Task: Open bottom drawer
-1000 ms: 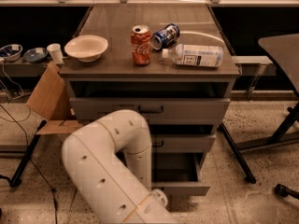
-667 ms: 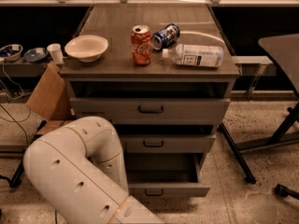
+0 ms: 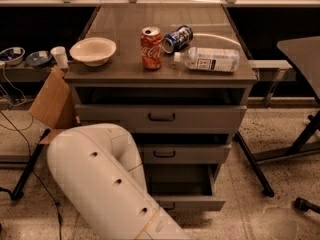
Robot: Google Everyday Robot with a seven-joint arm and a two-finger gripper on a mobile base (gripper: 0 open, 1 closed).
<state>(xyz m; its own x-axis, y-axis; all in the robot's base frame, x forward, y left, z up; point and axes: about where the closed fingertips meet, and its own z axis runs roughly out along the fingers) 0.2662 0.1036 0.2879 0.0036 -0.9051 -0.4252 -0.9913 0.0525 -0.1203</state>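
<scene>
The bottom drawer (image 3: 194, 203) of the grey metal cabinet stands pulled out. Its plain grey inside (image 3: 180, 180) shows, and its short front sits forward of the two drawers above. Its dark handle is mostly hidden behind my arm. My white arm (image 3: 100, 169) fills the lower left, bends in front of the cabinet's left side and runs down out of the picture at the bottom. The gripper is out of view. The middle drawer (image 3: 182, 154) and the tall top drawer (image 3: 160, 118) are each slightly out.
On the cabinet top stand a white bowl (image 3: 93, 50), a red cola can (image 3: 151, 48), a lying blue can (image 3: 177, 38) and a lying water bottle (image 3: 207, 59). A cardboard piece (image 3: 52, 104) leans at left. Dark table legs (image 3: 255, 169) and a caster (image 3: 305, 204) are at right.
My arm's big white link swung left across the cabinet front, then came back a little to the right and up. The bottom drawer stays pulled out as before.
</scene>
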